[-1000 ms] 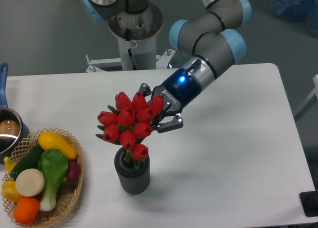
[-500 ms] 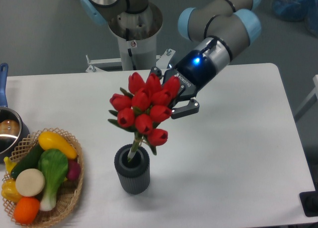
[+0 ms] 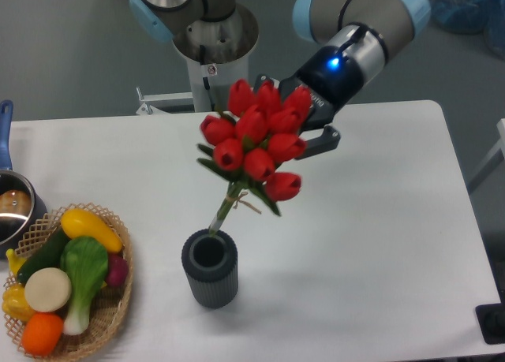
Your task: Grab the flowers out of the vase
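Arm: reaching down-left from upper right. Gripper (image 3: pixel 293 119): pinching the flowers (image 3: pixel 256 137) at the buds. Flowers: tilted, stem ends at the vase (image 3: pixel 210 268) rim. Vase: upright on desk (image 3: pixel 379 244).

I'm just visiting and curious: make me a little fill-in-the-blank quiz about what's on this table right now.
1. The gripper is shut on a bunch of ____ tulips.
2. The flowers are held above and behind a dark grey ____ standing on the table.
3. The stems are tied together with ____.
4. At the left edge, the vegetables lie in a woven ____.

Missing words: red; vase; string; basket
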### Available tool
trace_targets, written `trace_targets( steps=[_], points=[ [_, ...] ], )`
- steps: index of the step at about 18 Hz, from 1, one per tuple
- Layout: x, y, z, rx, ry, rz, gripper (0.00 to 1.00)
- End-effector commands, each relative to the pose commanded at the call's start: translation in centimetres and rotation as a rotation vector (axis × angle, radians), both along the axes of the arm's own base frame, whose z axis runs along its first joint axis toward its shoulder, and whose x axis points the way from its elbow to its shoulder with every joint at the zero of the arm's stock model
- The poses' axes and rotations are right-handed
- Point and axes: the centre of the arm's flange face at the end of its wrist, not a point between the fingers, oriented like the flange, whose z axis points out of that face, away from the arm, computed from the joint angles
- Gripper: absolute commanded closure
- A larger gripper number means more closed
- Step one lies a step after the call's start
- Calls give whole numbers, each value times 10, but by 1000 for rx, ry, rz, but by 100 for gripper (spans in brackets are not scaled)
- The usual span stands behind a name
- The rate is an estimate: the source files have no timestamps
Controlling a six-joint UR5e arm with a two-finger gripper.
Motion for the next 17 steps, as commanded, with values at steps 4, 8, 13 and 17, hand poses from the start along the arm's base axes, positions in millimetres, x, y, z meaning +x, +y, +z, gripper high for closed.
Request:
trace_targets(
  steps=[4,8,13,17],
  points=[
    [-10,-8,5,3,12,21,66],
    [-20,-13,5,-1,13,38,66],
    [-21,-17,1,-11,5,48,66],
    [-22,-18,1,-12,5,51,66]
  ],
)
